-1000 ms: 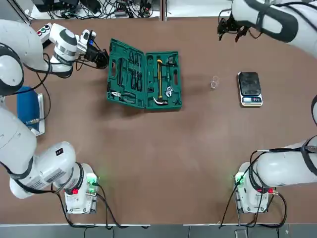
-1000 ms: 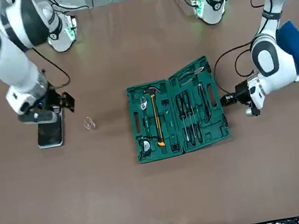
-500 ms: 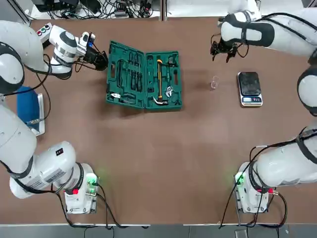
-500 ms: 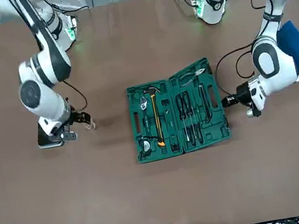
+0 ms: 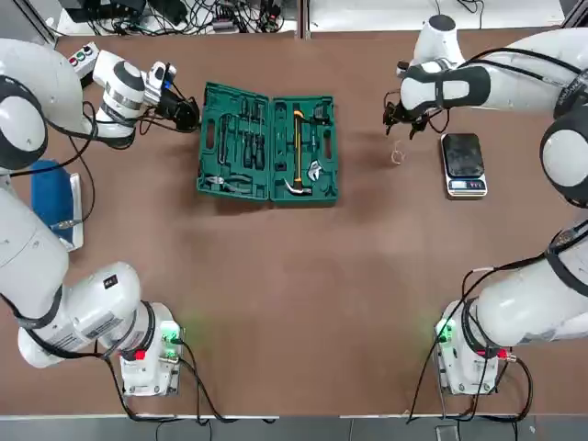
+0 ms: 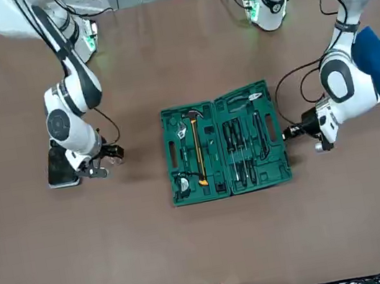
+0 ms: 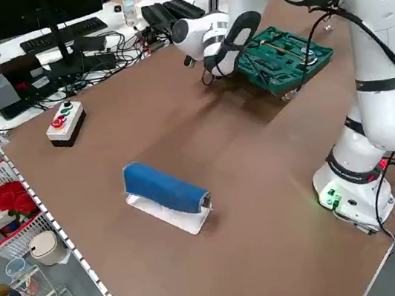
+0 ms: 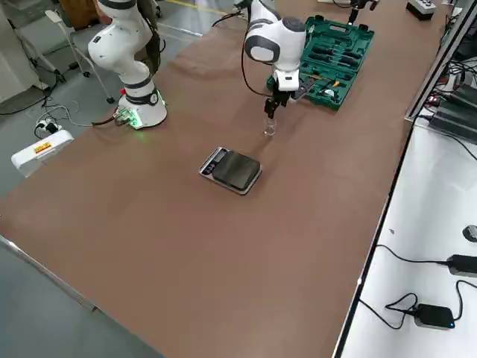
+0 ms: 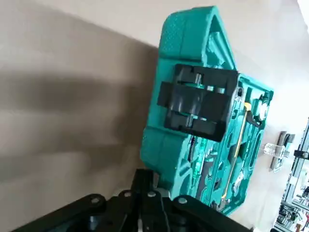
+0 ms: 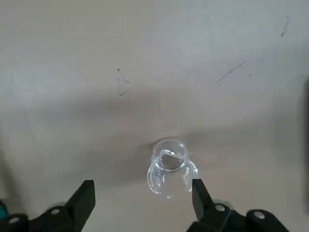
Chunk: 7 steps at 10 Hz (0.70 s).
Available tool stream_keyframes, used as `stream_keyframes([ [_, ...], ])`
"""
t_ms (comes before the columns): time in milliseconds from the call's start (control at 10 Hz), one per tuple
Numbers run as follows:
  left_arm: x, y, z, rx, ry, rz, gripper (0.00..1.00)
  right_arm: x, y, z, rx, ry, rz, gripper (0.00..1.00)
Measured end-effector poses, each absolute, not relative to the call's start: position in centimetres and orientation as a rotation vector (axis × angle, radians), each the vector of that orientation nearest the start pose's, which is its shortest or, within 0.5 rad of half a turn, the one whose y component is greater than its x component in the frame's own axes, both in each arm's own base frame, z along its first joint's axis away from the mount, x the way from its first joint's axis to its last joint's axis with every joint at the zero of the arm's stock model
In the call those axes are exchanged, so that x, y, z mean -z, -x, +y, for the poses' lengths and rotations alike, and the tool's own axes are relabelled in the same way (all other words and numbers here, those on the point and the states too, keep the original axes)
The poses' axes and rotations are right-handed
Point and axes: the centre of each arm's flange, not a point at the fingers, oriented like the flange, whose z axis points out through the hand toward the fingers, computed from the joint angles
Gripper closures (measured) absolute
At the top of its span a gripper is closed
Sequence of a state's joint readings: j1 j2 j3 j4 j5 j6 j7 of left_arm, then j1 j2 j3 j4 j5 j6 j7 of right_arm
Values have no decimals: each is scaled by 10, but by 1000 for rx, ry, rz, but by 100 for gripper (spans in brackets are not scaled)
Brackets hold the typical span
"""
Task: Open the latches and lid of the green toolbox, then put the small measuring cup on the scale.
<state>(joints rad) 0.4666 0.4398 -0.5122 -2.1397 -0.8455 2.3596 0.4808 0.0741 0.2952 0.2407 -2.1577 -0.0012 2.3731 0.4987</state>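
- Your right gripper (image 5: 401, 125), fingers spread, hovers above the small measuring cup (image 5: 398, 154), upper right of top view, holding nothing.
- Left gripper (image 5: 186, 113): shut, empty, beside the green toolbox (image 5: 267, 142), which lies open.

From overhead, my right gripper (image 5: 401, 126) leaves the small measuring cup (image 5: 397, 154) in plain sight. The scale (image 6: 60, 169) sits half behind my arm from the front.

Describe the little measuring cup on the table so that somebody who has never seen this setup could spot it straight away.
Start at the open green toolbox in the middle of the brown table, then look toward the black scale on the robot's right. The measuring cup stands upright on bare table between them, nearer the scale, just below the right gripper. It is the only clear, nearly see-through thing there, far smaller than both.
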Motion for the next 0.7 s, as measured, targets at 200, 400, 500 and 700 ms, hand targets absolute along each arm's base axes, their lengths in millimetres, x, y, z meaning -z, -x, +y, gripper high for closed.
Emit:
stream_keyframes([
  [200,-209,-557,-39,49,-2374,226,99,-246,-527,174,-139,3084,297,16],
  [400,-199,-557,-40,52,-2390,223,99,-240,-525,174,-140,3082,300,30],
  [500,-194,-556,-40,60,-2401,208,99,-237,-525,174,-139,3080,301,32],
  [700,-190,-556,-40,66,-2405,200,99,-232,-525,175,-143,3078,304,33],
])
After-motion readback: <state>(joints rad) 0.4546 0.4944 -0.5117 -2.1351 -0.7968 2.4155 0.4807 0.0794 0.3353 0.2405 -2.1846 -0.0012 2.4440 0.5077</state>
